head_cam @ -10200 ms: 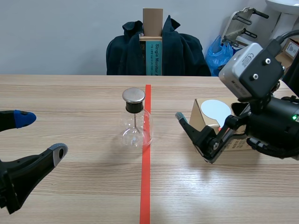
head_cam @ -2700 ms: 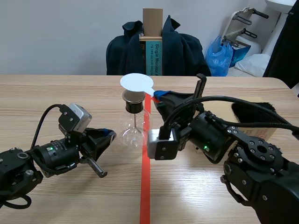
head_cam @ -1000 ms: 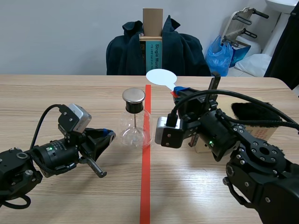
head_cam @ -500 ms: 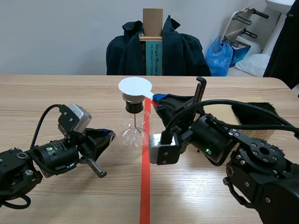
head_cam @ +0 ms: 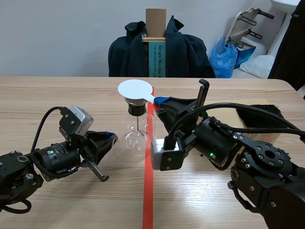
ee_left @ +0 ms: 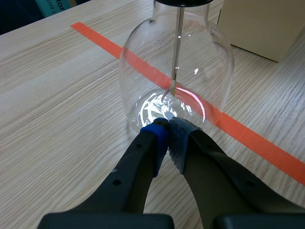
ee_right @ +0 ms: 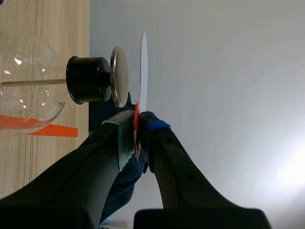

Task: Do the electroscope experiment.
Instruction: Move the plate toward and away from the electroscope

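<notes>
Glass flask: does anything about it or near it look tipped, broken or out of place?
Nothing stands out. The flask stands upright, its metal cap in place. The right hand holds the white disc just above it, not touching; the left hand rests shut at the base.

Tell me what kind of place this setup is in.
Probably a lab or office workroom: a light wooden table, a clear glass flask electroscope with metal cap on it, and a dark jacket draped behind.
</notes>
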Controlling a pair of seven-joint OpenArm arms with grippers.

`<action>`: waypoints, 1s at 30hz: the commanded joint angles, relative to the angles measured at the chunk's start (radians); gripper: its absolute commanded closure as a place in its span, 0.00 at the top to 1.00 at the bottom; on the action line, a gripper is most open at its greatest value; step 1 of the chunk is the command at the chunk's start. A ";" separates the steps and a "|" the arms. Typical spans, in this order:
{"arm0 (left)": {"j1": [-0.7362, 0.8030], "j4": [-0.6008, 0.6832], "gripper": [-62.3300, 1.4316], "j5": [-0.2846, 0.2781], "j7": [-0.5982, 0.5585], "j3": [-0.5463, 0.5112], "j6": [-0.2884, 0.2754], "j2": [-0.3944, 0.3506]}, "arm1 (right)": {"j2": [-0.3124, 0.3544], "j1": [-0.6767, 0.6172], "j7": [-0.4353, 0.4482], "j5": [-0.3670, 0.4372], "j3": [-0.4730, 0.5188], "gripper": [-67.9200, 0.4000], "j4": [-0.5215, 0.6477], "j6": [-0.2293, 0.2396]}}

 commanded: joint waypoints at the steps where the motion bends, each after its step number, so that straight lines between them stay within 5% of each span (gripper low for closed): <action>1: -0.005 0.021 0.07 -0.010 -0.014 -0.011 -0.001 -0.006 | 0.005 0.011 -0.017 0.008 0.008 0.02 0.012 -0.007; 23: -0.005 0.021 0.07 -0.010 -0.014 -0.011 -0.001 -0.006 | 0.005 0.011 -0.478 0.050 0.015 0.02 0.012 -0.010; 25: -0.005 0.021 0.07 -0.010 -0.014 -0.011 -0.001 -0.006 | 0.005 0.012 -0.494 0.069 0.016 0.02 0.013 -0.053; 30: -0.005 0.021 0.07 -0.010 -0.013 -0.011 -0.001 -0.006 | 0.027 0.011 -0.497 0.060 0.047 0.02 0.072 -0.244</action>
